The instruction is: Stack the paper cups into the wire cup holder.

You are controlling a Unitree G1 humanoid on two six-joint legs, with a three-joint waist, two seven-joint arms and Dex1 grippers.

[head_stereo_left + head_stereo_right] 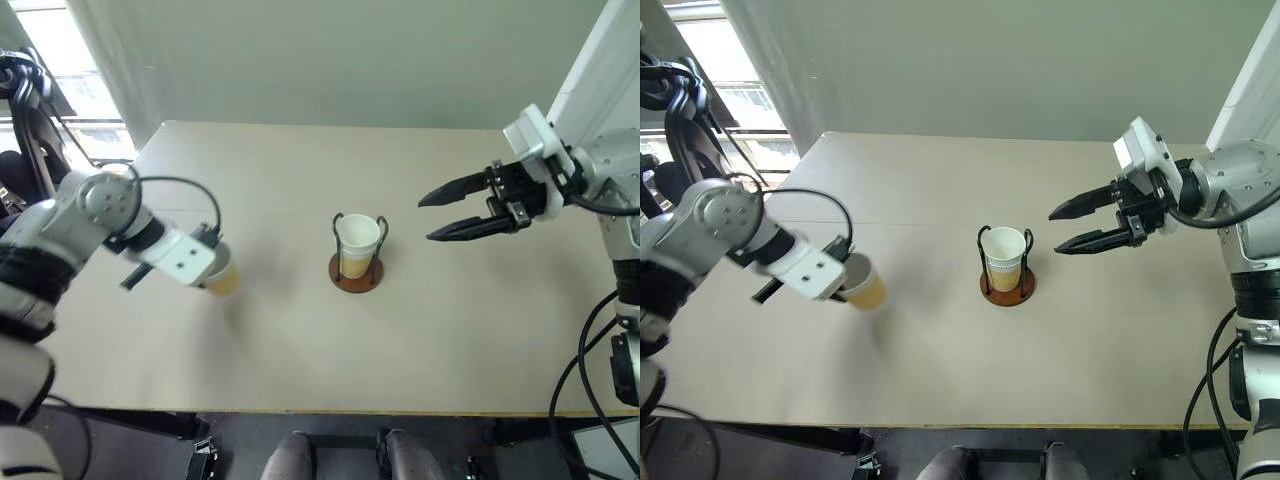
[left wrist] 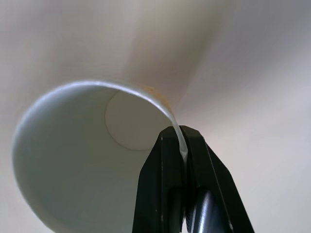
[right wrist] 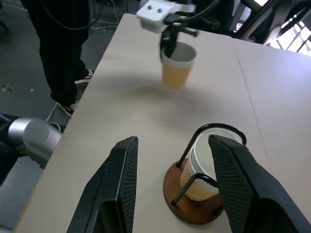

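Paper cup [image 3: 178, 66] pinched by its rim in my left gripper [image 2: 183, 145] above the table's [image 1: 300, 340] left part; my right gripper [image 1: 445, 212] gapes empty

Both eye views look steeply down from above the near edge of the table [image 1: 300, 330], with the holder [image 1: 356, 272] near centre. The left wrist view sits very close over a cup [image 2: 92, 160], peering into its mouth, left of the holder. The right wrist view looks from the holder's right, low and near it, leftward across to that same cup.
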